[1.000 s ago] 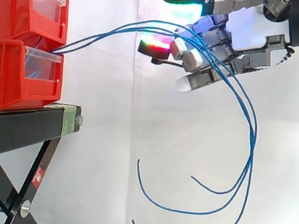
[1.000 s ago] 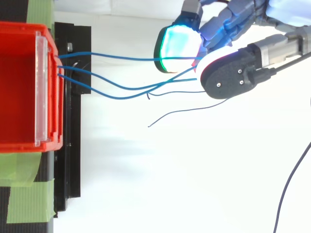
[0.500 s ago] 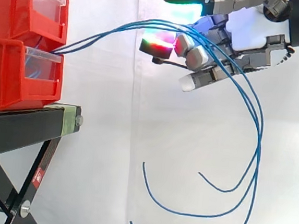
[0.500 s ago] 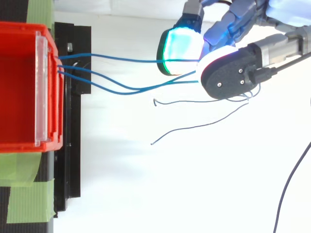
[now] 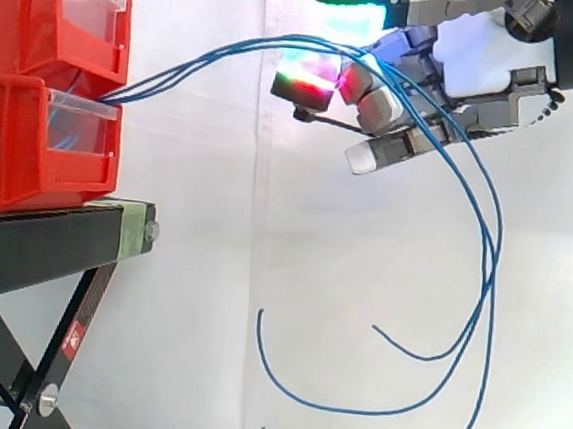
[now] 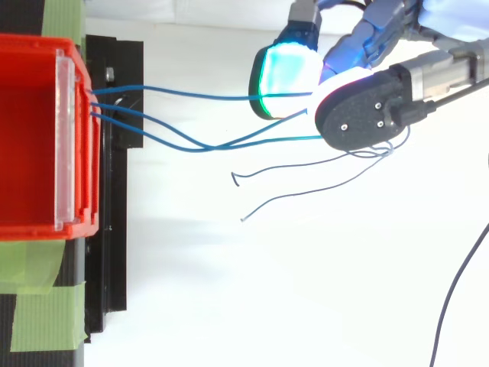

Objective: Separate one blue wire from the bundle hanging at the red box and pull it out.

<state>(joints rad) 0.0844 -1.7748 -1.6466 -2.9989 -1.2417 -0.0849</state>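
Observation:
Three blue wires [image 5: 199,61] run from the front of the lower red bin [image 5: 32,142] up and to the right, across open air to my hand [image 5: 470,65]. They cross my curled fingers near a red-glowing fingertip [image 5: 353,80], then drop in long loops whose loose ends [image 5: 350,406] hang low. From above, the blue wires [image 6: 191,95] leave the red bin [image 6: 30,138] spread apart. They converge under my hand [image 6: 363,115], between a cyan-green pad [image 6: 284,80] and the thumb. The hand is shut on these wires, high and well to the right of the bins.
A second red bin [image 5: 43,13] is stacked on the lower one, both on the black stand [image 5: 54,234] with slanted legs. Green tape [image 6: 38,313] holds the stand's top. A white curtain hangs behind.
The hand has barely shifted. The hanging loops and loose wire ends have swung, first right and then back left and lower; seen from above, the thin ends have both moved toward the bottom of the picture.

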